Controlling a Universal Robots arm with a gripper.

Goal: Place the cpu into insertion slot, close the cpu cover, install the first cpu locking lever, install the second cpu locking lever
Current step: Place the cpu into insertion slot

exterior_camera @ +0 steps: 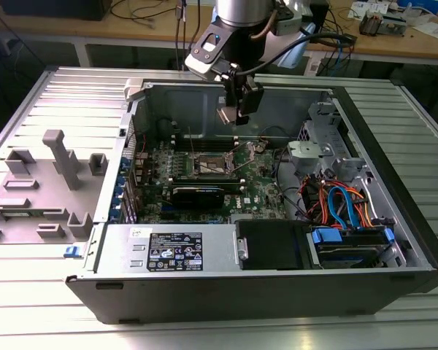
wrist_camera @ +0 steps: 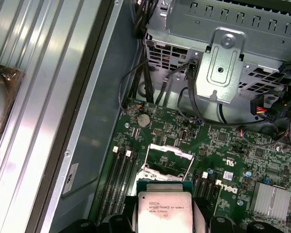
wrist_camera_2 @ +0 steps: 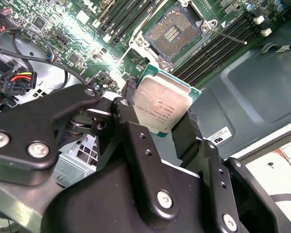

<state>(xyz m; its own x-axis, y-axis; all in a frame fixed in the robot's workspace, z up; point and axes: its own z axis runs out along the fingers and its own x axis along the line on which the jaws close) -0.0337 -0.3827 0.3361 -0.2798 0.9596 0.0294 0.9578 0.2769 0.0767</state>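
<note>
Gripper [wrist_camera_2: 160, 115] clamps the cpu [wrist_camera_2: 163, 101]; the second wrist view shows the insertion slot [wrist_camera_2: 173, 33] bare.

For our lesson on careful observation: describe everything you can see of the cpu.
The cpu is a small flat square chip: dull silver-grey metal top bearing print, with a thin green edge around it. The gripper clamps it by two opposite sides and holds it in the air, touching nothing else, clear of the empty insertion slot.
</note>
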